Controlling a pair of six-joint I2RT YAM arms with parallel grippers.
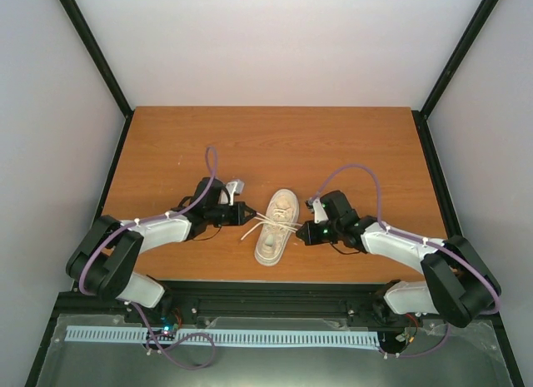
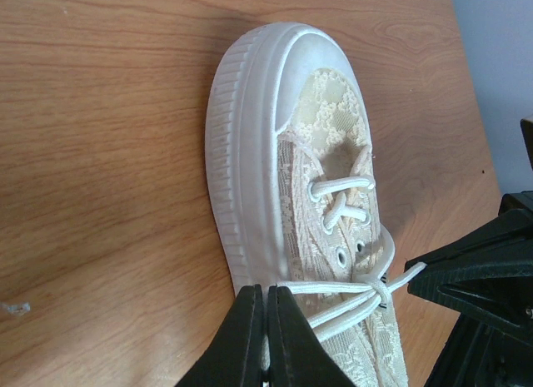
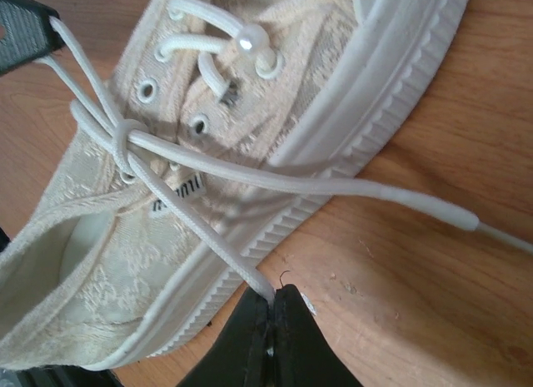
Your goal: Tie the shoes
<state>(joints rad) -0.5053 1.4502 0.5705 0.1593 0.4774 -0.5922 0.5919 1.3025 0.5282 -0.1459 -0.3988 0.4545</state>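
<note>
The cream-beige sneaker [image 1: 276,227] lies on its sole in the middle of the table, toe pointing away. Its white laces cross in a knot [image 2: 379,287] over the tongue, which also shows in the right wrist view [image 3: 123,141]. My left gripper [image 1: 250,213] is on the shoe's left side, shut on a lace strand [image 2: 333,285] that runs taut to the knot. My right gripper [image 1: 305,231] is on the shoe's right side, shut on another lace strand [image 3: 200,229] at the sole's edge. A loose lace end [image 3: 433,208] lies on the wood.
The wooden table [image 1: 366,154] is walled by white panels with black frame posts at the corners. The other arm's black fingers show in each wrist view, the right one [image 2: 475,270] and the left one [image 3: 21,33]. Purple cables loop over both arms.
</note>
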